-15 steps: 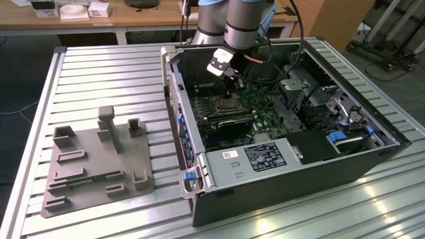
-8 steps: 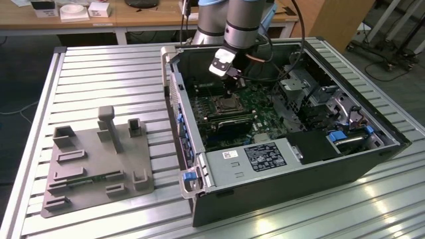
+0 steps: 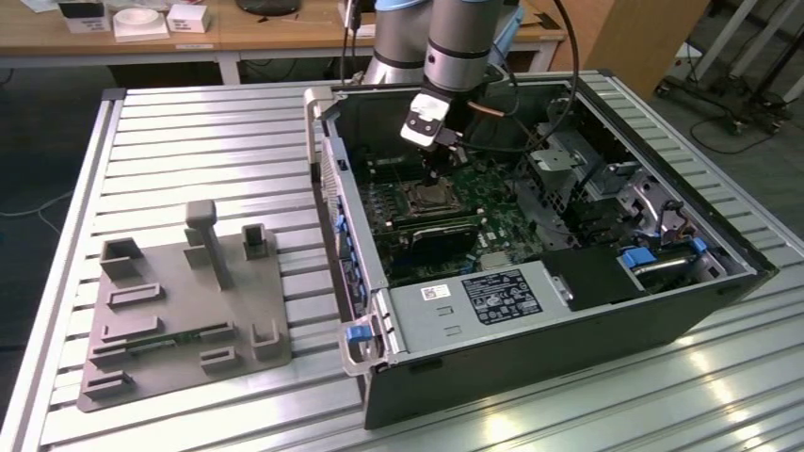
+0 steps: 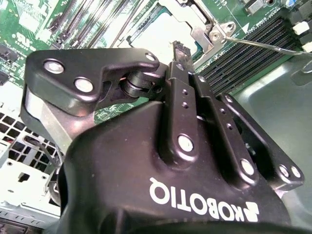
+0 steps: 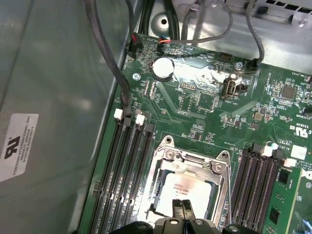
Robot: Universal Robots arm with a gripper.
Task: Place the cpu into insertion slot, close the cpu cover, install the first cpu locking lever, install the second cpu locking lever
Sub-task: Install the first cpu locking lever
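Slatted metal table (image 3: 188,122) carries an open computer case (image 3: 540,367). I find the cpu (image 5: 192,187) lying in the insertion slot (image 5: 223,160), well inside the motherboard's (image 5: 204,107) edges, with the cpu cover (image 5: 164,168) apparently lowered around it. The gripper (image 5: 183,208) is closed and empty, its tips just above the chip, probably to press, not grasp

A: Counts pls, board first?
B: I get 1 cpu (image 5: 187,191), 1 cpu cover (image 5: 165,168), 1 coin cell (image 5: 162,68), 2 memory-slot banks (image 5: 124,170).
A: And ext. cam?
B: I count 1 pc case (image 3: 566,348), 1 grey fixture plate (image 3: 176,320), 1 arm (image 3: 458,47) w/ 1 gripper (image 3: 436,171).
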